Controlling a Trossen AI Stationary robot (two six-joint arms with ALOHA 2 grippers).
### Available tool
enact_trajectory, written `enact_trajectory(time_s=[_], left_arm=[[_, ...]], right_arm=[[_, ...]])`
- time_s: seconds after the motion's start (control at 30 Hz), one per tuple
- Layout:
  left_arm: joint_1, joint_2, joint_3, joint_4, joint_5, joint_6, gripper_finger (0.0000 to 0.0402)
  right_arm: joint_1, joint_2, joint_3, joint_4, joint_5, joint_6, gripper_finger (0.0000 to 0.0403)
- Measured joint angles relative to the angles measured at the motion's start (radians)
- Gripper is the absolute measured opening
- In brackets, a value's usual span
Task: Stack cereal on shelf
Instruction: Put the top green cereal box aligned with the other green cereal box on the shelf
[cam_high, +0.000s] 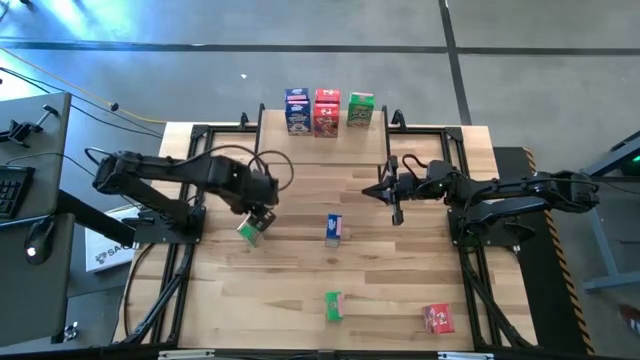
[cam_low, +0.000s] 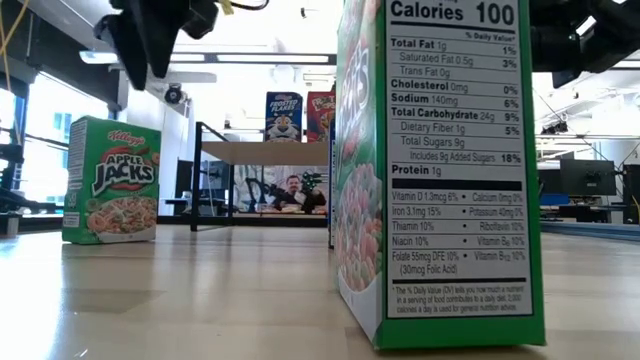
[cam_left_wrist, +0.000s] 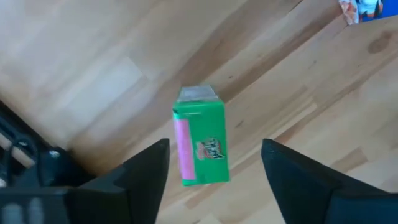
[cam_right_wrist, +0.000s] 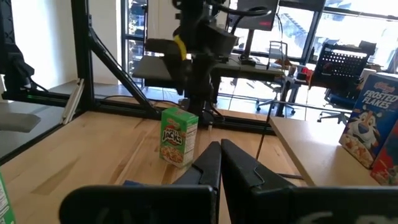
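The left gripper hung over a green cereal box at about 9 o'clock on the table, its fingers spread wide with the box standing between and below them, touched by neither as far as the wrist view showed. In that view the green carton stood free on the boards, daylight on both sides of it between the two dark fingers.

The right gripper waited at about 2 o'clock, its fingers pressed together on nothing.

Five boxes, two blue, two red and one green, already stood on the shelf at 12 o'clock. Four more remained on the table: the one under the left gripper, a blue one near the centre, a green one at 6 o'clock and a red one at about 5 o'clock.

The cartons looked light and thin-walled, likely to dent under a hard squeeze and to tip at a nudge, with printed faces that could prove slippery. A hold across the two broad faces, near mid-height, seemed the safest, closed only until the card stopped yielding.
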Motion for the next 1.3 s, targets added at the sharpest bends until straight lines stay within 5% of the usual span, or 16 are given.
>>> enact_trajectory(time_s=[0.33, 0.73, 1.3], left_arm=[[-0.115, 0.0, -0.195, 0.057, 0.03, -0.183, 0.0275], [-0.128, -0.003, -0.262, 0.189, -0.002, -0.197, 0.0275], [-0.071, -0.072, -0.226, 0.169, -0.03, -0.079, 0.0275]], right_arm=[[0.001, 0.0, 0.0, -0.012, -0.007, -0.008, 0.0], [0.001, 0.0, 0.0, -0.008, -0.007, -0.009, 0.0], [0.001, 0.0, 0.0, 0.01, -0.007, -0.009, 0.0]])
